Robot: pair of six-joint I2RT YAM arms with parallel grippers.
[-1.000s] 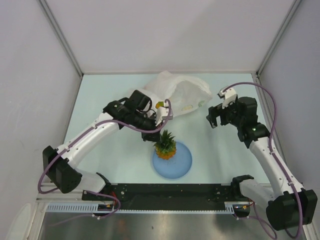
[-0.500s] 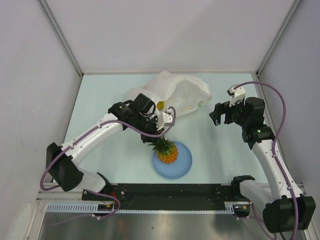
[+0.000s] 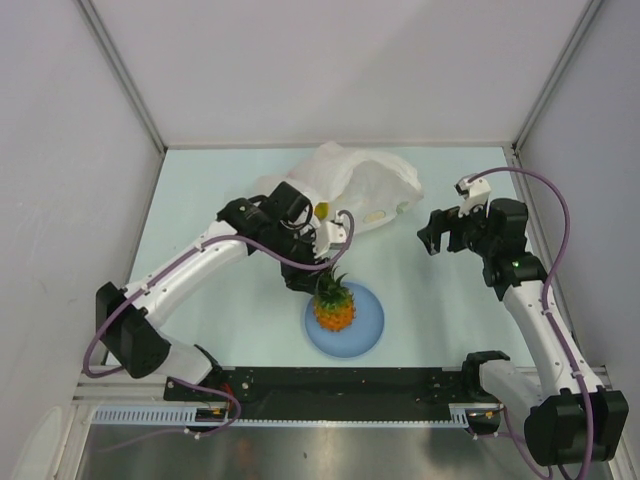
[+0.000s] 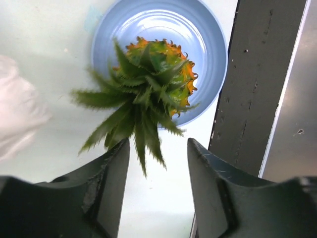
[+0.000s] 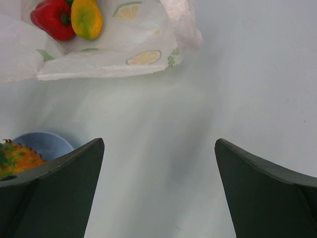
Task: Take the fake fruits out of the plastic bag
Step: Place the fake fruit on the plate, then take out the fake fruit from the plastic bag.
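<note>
The pineapple [image 3: 334,306] sits on the blue plate [image 3: 371,330] near the middle of the desk's [image 3: 200,200] near edge. Its crown points up at the left gripper [image 4: 156,163], whose jaws stand parted with only leaf tips between them. A red piece [image 5: 52,18] and a yellow-orange piece [image 5: 86,18] lie in the mouth of the plastic bag [image 3: 368,182], toward the far edge. The right gripper [image 5: 158,173] hangs wide and empty near the right edge.

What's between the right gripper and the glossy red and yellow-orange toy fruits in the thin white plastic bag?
Nothing visible. The right gripper, jaws open, faces bare pale table up to the thin translucent white plastic bag. The glossy red piece and yellow-orange wedge lie side by side at its open mouth, apparently uncovered.
</note>
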